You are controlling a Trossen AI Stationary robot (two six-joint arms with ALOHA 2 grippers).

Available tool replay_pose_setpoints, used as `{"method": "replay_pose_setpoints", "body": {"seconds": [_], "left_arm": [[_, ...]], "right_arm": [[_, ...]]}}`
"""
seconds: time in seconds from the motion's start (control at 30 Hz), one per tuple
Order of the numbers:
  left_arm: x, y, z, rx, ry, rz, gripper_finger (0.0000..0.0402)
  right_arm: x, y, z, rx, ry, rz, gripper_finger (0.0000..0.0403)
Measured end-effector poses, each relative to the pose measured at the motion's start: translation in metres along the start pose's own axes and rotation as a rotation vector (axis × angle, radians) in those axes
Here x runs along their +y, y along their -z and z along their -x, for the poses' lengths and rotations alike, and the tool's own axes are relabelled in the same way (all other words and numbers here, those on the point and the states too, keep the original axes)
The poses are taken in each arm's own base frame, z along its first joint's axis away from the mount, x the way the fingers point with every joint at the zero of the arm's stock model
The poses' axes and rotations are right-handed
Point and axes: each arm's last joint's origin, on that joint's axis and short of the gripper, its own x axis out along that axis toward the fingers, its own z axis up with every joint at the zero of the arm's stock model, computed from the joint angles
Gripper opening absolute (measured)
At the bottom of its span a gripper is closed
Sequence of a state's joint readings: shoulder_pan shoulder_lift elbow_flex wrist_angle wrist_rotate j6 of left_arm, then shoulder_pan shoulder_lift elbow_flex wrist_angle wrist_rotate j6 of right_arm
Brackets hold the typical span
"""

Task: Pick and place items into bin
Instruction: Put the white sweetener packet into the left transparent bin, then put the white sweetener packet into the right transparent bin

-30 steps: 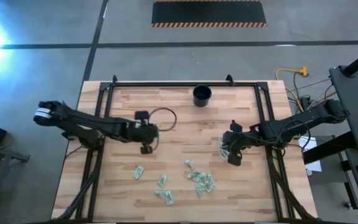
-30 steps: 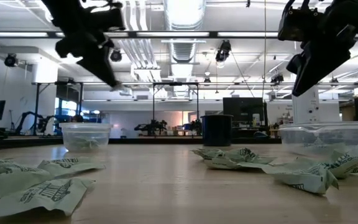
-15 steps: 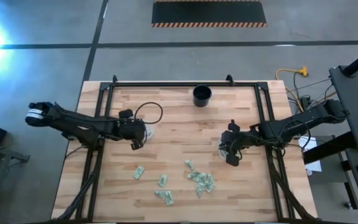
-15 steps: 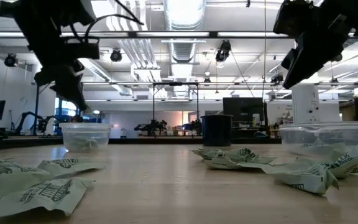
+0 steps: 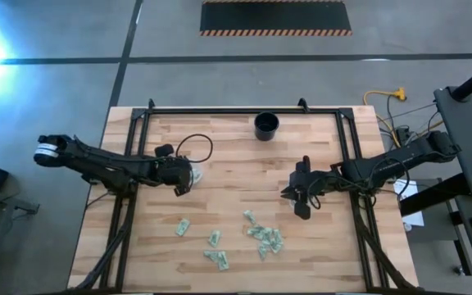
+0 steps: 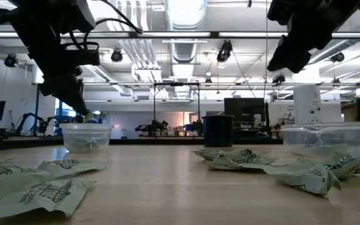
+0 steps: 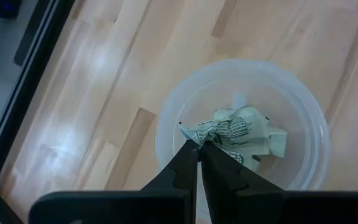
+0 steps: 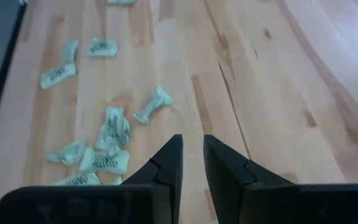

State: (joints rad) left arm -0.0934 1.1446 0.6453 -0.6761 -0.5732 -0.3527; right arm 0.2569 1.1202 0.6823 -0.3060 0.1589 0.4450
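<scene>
Nearest you along the front of the wooden table [image 5: 244, 156], the loose packets [image 5: 265, 238] lie scattered: one cluster sits front-centre, with a few more strays to its left [image 5: 182, 227]. From table height these crumpled green and white packets [image 6: 42, 187] fill the foreground on both sides.

Farther in on your right, the right gripper [image 5: 295, 201] hangs above bare wood, just behind the central cluster. Its wrist camera shows the two fingers [image 8: 169, 163] close together with a narrow gap between them, pinching nothing, and the scattered packets [image 8: 107, 134] lying on the planks beyond them. A clear tub [image 6: 324, 139] stands on the table on that side, with packets inside; in the overhead view the arm covers most of it.

At about the same depth on your left, the left gripper [image 5: 183, 176] hovers right over a second clear tub [image 7: 241, 130]. Its fingers [image 7: 185, 165] are pressed together, tips pointing down into the tub, where a few crumpled packets [image 7: 241, 134] already lie on the bottom. I cannot tell whether the tips touch them.

Farthest back, near the table's rear edge, stands a dark cup [image 5: 266, 125].
</scene>
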Motion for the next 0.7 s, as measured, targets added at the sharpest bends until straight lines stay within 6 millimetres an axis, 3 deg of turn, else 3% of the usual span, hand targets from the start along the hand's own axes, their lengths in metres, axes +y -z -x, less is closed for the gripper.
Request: {"method": "replay_pose_setpoints", "body": {"seconds": [0.43,0.7], "left_arm": [[0.001,-0.001,-0.001,-0.008,-0.009,-0.01,0.0088],[0.01,-0.031,0.027,-0.135,0.04,0.08,0.0093]], "right_arm": [[0.003,-0.006,0.0,-0.06,-0.03,-0.018,0.0057],[0.009,-0.016,-0.005,-0.157,-0.08,-0.048,0.0057]]}}
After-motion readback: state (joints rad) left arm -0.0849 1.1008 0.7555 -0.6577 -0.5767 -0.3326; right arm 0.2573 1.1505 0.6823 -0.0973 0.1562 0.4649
